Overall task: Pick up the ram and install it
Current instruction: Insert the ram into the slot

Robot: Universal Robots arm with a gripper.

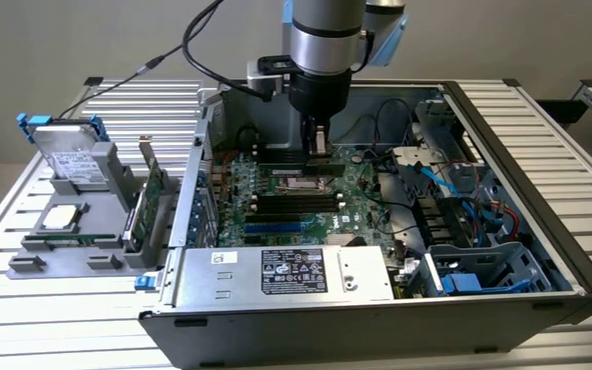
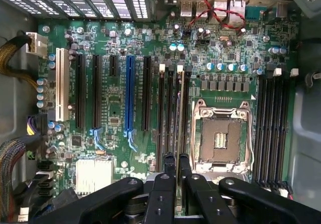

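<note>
My gripper (image 1: 319,153) reaches down into the open computer case (image 1: 543,193), over the motherboard (image 1: 275,223). It is shut on the ram (image 1: 290,165), a narrow green stick held level in the air above the board. In the wrist view the ram (image 2: 179,113) shows edge-on as a thin pale line between my black fingers (image 2: 168,171). It is lined up along a black memory slot beside the empty socket (image 2: 220,133). It is not yet seated in the slot.
More empty black slots (image 2: 271,128) lie on the socket's other side. A power supply (image 1: 286,271) fills the case front, with blue cables (image 1: 430,166) and drive bays at the exterior view's right. A grey tray (image 1: 28,266) at the exterior view's left holds a hard drive (image 1: 70,158), a silver chip (image 1: 62,217) and a green expansion card (image 1: 152,204).
</note>
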